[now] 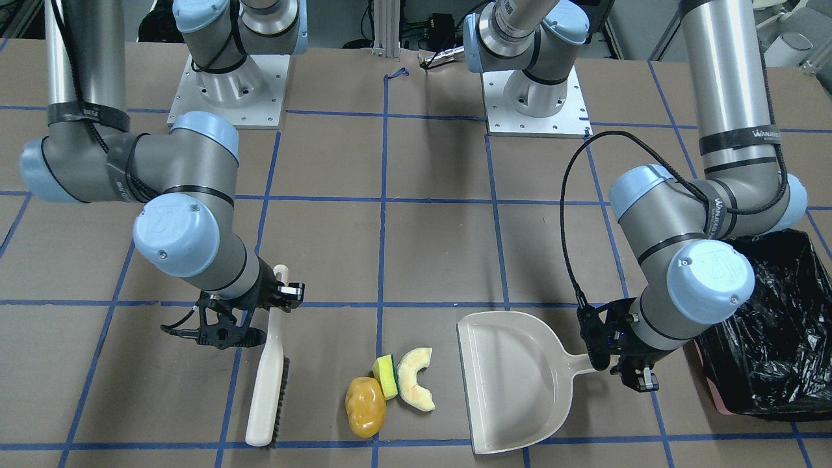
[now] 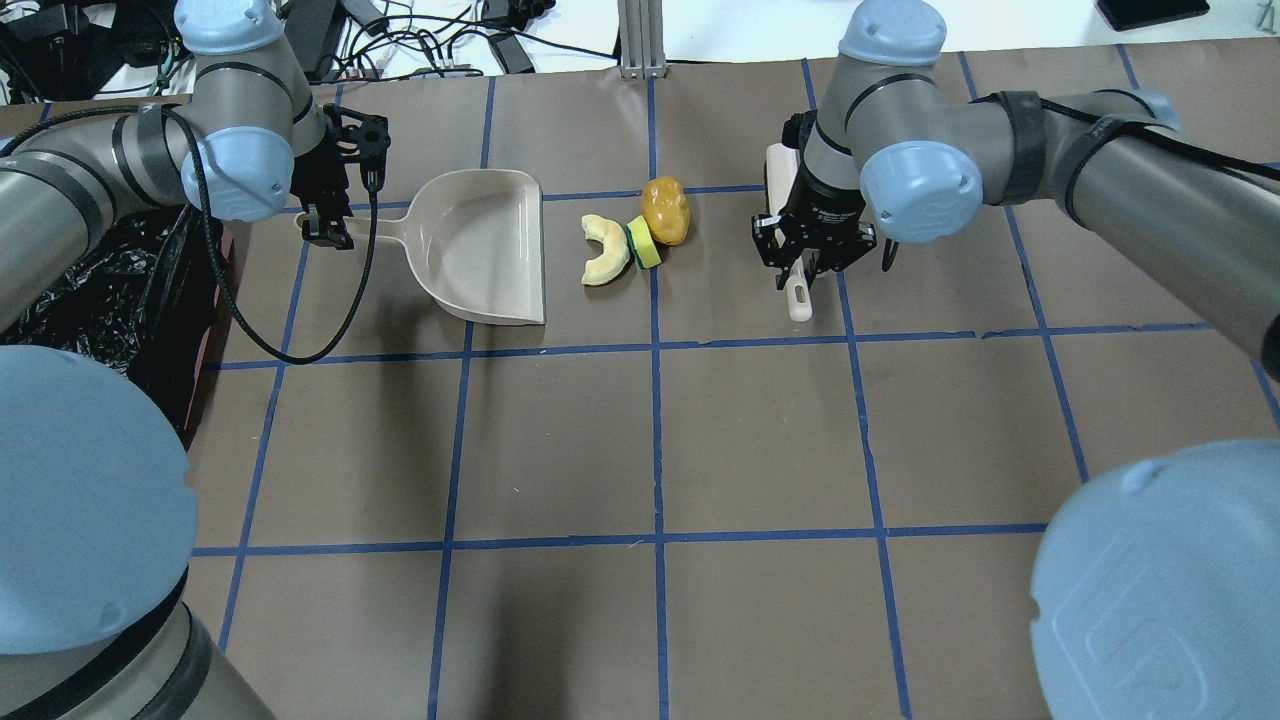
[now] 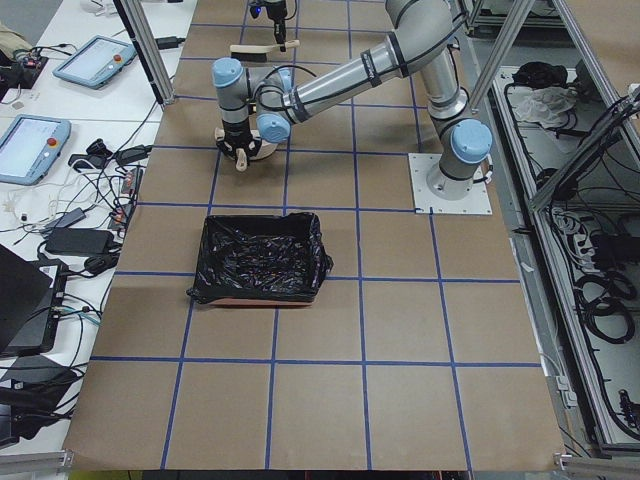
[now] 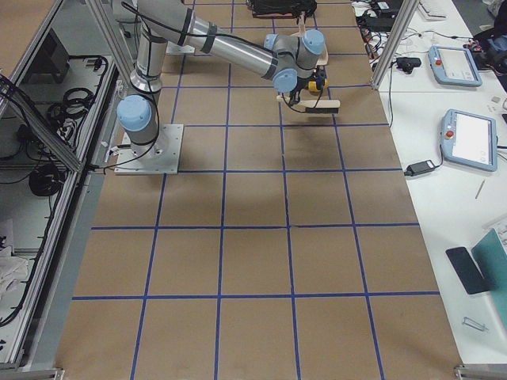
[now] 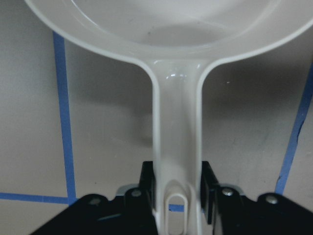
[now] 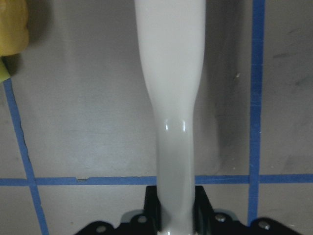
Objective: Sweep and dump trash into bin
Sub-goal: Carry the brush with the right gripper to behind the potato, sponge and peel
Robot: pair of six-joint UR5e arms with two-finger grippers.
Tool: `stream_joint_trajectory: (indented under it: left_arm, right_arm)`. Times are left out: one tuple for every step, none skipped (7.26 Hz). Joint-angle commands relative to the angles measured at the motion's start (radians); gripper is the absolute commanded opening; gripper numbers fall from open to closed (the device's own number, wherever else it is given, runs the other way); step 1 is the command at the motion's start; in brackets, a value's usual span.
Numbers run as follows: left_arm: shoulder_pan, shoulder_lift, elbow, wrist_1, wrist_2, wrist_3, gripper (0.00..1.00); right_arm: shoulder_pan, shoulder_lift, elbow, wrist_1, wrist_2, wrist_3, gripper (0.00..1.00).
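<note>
Overhead exterior: our left gripper [image 2: 322, 215] is clamped on the dustpan [image 2: 490, 245] handle and our right gripper [image 2: 805, 262] is closed around the brush [image 2: 799, 298] handle. The trash [image 2: 645, 243] lies between them, just beside the pan's mouth, with the bin [image 2: 95, 295] at our left. Sweeping looks ready to begin. Next, the brush must push all three pieces into the pan.

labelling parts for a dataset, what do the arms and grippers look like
Left arm and right arm: silver-grey tubes, pale blue joint caps with embossed logo, black bands with white lettering. A black cable loops along the left one. The left gripper and right gripper are black open frames.
</note>
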Motion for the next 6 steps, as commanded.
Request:
stream_joint_trajectory:
  left_arm:
    - [0.000,0.001,0.000,0.000,0.000,-0.001,0.25]
    - [0.000,-0.001,-0.002,0.000,0.000,-0.001,0.25]
    - [0.000,-0.001,-0.002,0.000,0.000,-0.001,0.25]
    - [0.000,-0.001,-0.002,0.000,-0.001,-0.001,0.25]
    - [0.000,-0.001,-0.003,-0.002,-0.003,-0.001,0.25]
    - [0.000,-0.001,-0.003,-0.002,-0.003,-0.001,0.25]
  right_arm:
    - [0.054,0.022,-0.016,-0.004,0.002,0.088,0.00]
    - [0.071,0.025,-0.016,-0.006,0.001,0.119,0.00]
    - [0.094,0.025,-0.016,-0.009,0.002,0.151,0.00]
    - [0.111,0.026,-0.016,-0.010,0.002,0.172,0.00]
    - [0.125,0.038,-0.019,-0.019,0.002,0.191,0.00]
    - [0.144,0.057,-0.022,-0.068,0.004,0.232,0.00]
